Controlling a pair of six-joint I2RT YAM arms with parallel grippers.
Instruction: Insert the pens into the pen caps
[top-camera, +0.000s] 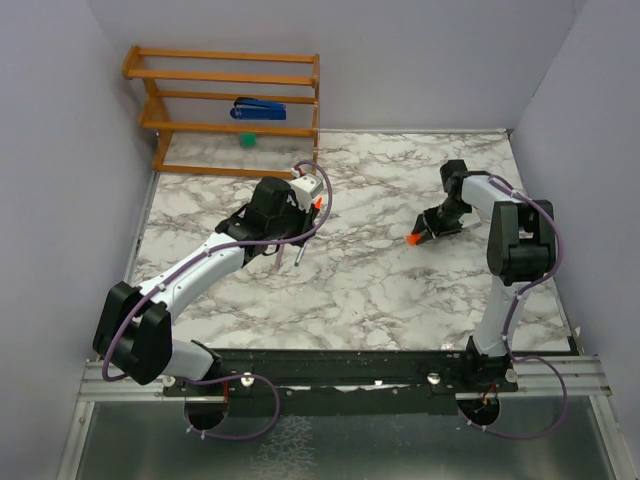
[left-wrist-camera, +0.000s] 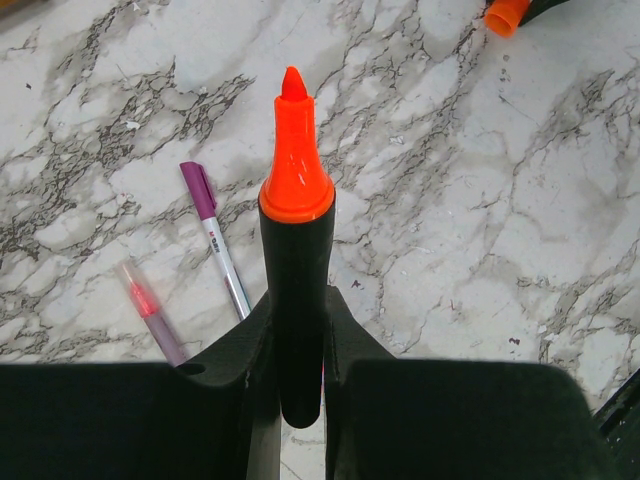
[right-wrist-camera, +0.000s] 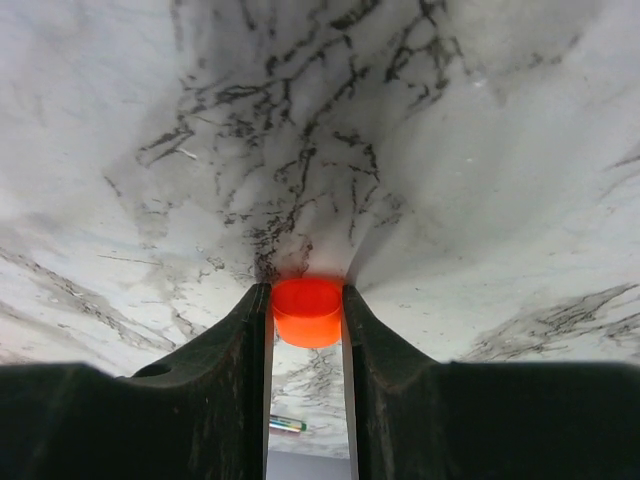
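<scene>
the black rail (top-camera: 340, 365) holding both arm bases runs along the near edge of the marble tabletop (top-camera: 380, 290). from it the left arm reaches toward the middle of the tabletop, and the left claw (top-camera: 308, 198) is raised with the black marker (top-camera: 317, 203) showing an orange tip. the right claw (top-camera: 420, 233) sits low in the far right part of the tabletop, with the orange cap (top-camera: 411, 239) at its end. a wooden rack (top-camera: 200, 120) stands in the far left corner, with a blue stapler (top-camera: 258, 108) on one shelf and a green ball (top-camera: 247, 140) below it.

in the left wrist view, the left claw (left-wrist-camera: 298, 330) is clamped on the black marker (left-wrist-camera: 297, 270). its bare orange tip points away, above the tabletop. left of it lie the silver-grey pen (left-wrist-camera: 228, 270), one end magenta-purple, and the pink pen (left-wrist-camera: 150, 310), near each other but apart. the orange cap (left-wrist-camera: 508, 14) shows farther off, well apart from the marker.

in the right wrist view, the right claw (right-wrist-camera: 307, 300) is closed on the orange cap (right-wrist-camera: 307, 312), which sits between the finger ends close over the marble. i cannot tell whether the cap touches it.
</scene>
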